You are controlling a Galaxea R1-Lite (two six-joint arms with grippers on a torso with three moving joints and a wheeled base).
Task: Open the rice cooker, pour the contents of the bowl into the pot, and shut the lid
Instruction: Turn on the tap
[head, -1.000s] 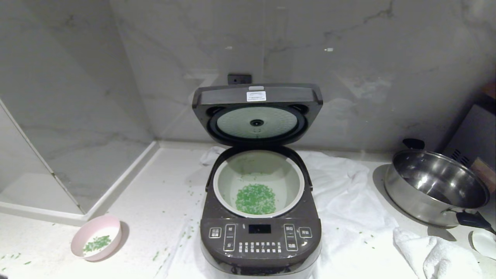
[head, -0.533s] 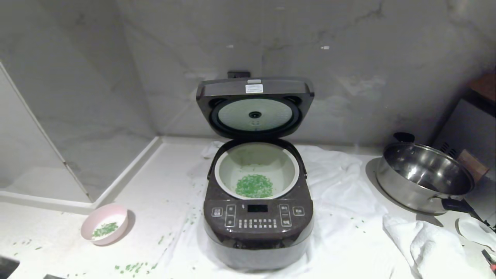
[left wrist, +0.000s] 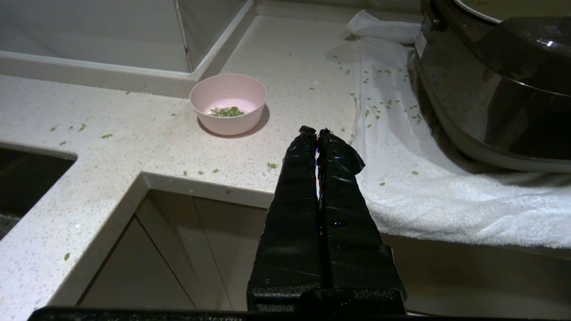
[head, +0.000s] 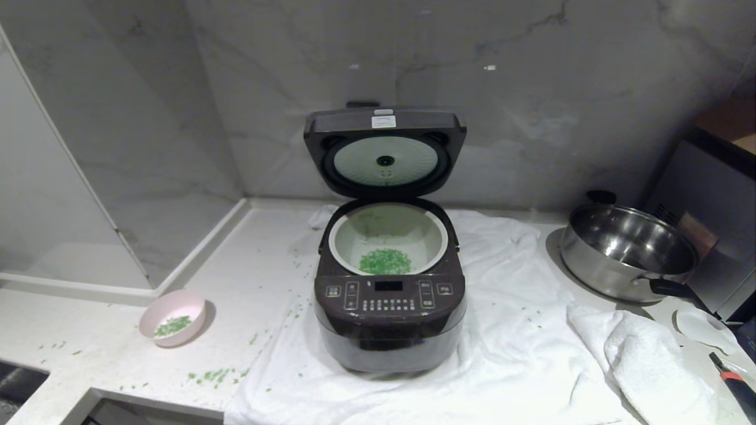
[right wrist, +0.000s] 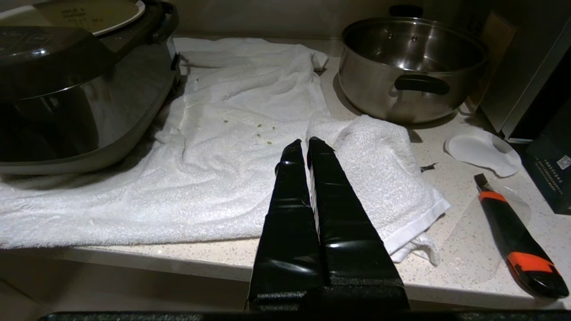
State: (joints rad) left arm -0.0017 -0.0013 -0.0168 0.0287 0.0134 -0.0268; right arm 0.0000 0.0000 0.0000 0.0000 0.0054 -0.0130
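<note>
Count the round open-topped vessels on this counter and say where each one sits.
3. The pink bowl stands on bare counter left of the rice cooker; the white pot sits inside the cooker; the steel pan stands at the right. Others may lie outside the views.

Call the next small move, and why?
Probably turn left toward the sink and the pink bowl. The lid stands open, green bits lie in the pot, and the bowl sits on the counter nearly emptied. Both tools, left and right, are shut, empty and short of the counter's edge.
</note>
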